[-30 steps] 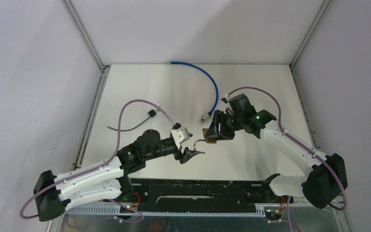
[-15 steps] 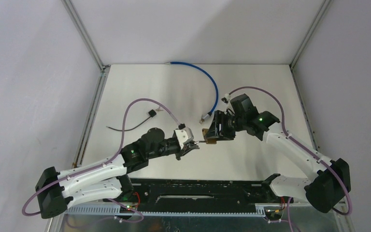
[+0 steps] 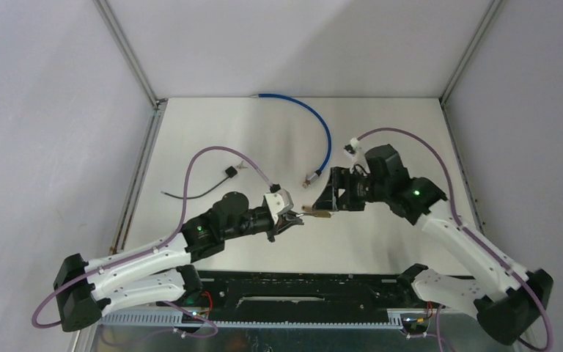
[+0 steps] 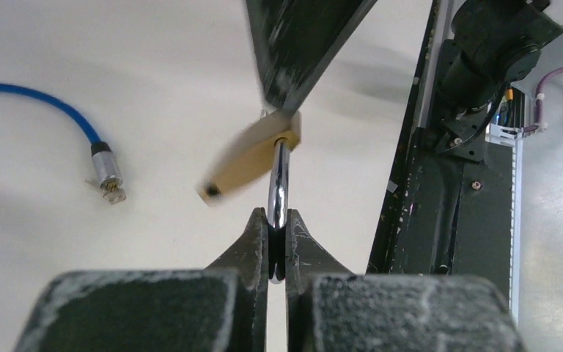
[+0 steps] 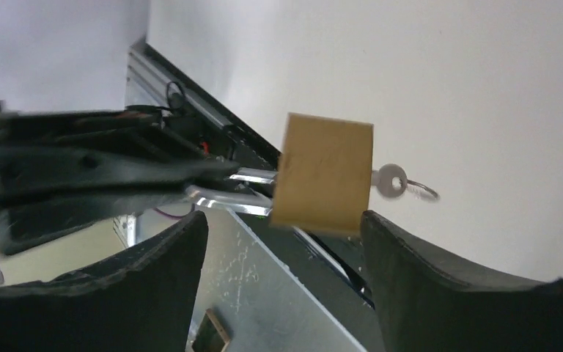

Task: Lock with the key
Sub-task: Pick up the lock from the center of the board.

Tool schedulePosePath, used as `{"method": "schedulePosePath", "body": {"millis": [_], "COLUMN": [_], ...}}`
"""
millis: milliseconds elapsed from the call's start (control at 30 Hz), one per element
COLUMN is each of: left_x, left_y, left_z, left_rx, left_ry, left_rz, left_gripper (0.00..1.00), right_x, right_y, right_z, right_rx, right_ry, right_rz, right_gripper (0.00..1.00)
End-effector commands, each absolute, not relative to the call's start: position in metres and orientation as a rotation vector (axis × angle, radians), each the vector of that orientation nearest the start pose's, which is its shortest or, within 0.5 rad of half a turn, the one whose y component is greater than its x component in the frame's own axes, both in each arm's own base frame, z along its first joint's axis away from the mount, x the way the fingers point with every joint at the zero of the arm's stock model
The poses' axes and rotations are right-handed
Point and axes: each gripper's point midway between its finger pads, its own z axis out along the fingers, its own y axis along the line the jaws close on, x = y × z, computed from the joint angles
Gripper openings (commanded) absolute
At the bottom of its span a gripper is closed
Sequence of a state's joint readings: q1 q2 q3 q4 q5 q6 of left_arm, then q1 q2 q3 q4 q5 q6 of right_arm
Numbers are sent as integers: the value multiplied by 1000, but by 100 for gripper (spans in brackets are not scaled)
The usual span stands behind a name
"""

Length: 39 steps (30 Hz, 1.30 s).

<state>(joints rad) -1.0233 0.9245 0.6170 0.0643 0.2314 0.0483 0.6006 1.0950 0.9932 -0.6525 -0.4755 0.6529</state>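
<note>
Left gripper (image 4: pixel 277 238): closed tight on shackle (image 4: pixel 279 172); 1 second ago it was open.
Right gripper (image 5: pixel 284 220): jaws wider than before, padlock (image 5: pixel 322 172) beyond them.
Key (image 5: pixel 391 181): in padlock.

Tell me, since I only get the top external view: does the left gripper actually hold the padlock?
Observer: Yes. The left wrist view shows the left gripper shut on the steel shackle of the padlock.
Operator: Is the key in?
Observer: The right wrist view shows the key seated in the lock's underside, with its ring.
Operator: And the right gripper?
Observer: The right gripper is open, with its fingers drawn back from the brass body.
</note>
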Motion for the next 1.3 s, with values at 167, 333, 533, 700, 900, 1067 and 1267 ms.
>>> {"method": "schedulePosePath", "body": {"millis": [167,333,533,700,900,1067,1267], "left_x": [149,138,114,83,54,43,37], "left_y": [-301,-296,-285,-276,-264,-254,-251], "left_z": [266,298,356,398,429,445,453], "left_rx": [921,896,862,904,956,953,956], "left_ry": [1428,1341,1166,988,822,746,703], "left_rz": [-935,-1003,-1118,-1223,-1285,-1301,-1313], "left_gripper": [0,0,0,0,0,0,0], "right_x": [181,175,151,120,98,79,72], "right_y": [234,234,234,236,248,260,270], "right_z": [304,319,361,383,384,375,363], "right_rx": [-380,-517,-700,-828,-969,-1079,-1134], "right_ry": [2070,1881,1420,1141,1022,979,998], "right_rz": [1175,1139,1114,1141,1160,1203,1230], "right_gripper": [84,82,82,82,80,78,71]}}
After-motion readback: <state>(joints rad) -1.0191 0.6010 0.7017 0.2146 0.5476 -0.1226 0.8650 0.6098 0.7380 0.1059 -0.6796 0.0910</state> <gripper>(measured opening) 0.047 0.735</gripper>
